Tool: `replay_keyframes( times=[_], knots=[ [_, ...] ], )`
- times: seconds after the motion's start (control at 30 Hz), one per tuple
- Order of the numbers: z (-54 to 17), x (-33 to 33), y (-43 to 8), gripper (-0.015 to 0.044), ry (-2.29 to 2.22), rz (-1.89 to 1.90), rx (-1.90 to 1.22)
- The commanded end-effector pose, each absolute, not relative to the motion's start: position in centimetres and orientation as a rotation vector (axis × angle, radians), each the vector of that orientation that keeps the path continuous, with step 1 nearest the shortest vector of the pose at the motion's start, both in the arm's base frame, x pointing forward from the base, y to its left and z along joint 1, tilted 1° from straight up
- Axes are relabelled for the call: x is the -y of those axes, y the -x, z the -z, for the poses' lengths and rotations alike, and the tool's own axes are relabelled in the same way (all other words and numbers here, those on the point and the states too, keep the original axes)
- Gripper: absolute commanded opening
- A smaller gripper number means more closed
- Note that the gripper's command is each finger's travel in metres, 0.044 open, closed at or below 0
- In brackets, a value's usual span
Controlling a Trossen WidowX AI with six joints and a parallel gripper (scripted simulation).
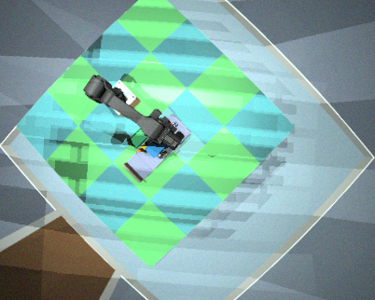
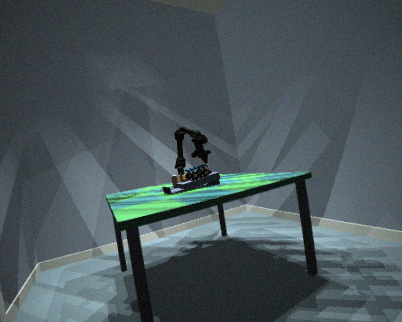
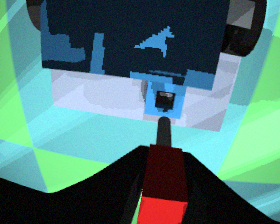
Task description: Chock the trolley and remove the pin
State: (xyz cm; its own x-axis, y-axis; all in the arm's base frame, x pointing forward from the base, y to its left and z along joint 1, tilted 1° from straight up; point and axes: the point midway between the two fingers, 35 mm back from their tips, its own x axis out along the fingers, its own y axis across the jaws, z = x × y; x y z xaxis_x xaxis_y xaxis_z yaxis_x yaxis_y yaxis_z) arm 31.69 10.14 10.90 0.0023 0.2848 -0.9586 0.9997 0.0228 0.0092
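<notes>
My gripper is shut on the red-headed stop pin, whose grey shaft points to a blue bracket with a dark hole. The shaft's tip shows outside the hole, held above the bracket. The trolley is blue with black wheels and stands on the pale lavender ramp. The yellow and orange chock shows at the trolley's downhill left side; whether it touches a wheel cannot be told. The green tray lies beside the ramp, partly hidden by the arm.
The arm reaches over the tray and the uphill part of the ramp. A white block with a brown side stands near the arm's base. The ramp's low end has a dark edge. All stand on a green and turquoise checkered table.
</notes>
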Motion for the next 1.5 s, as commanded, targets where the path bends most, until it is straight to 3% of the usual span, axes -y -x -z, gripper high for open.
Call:
replay_keyframes(
  times=[0.0,0.7,1.47],
  knots=[
    [-11.3,-10.3,-31.9,0.0,-1.408,1.029,-1.425],
    [-11.7,-13.3,-31.6,0.0,-1.41,1.028,-1.427],
    [-11.3,-13.2,-24.1,0.0,-1.408,1.032,-1.431]
  ],
)
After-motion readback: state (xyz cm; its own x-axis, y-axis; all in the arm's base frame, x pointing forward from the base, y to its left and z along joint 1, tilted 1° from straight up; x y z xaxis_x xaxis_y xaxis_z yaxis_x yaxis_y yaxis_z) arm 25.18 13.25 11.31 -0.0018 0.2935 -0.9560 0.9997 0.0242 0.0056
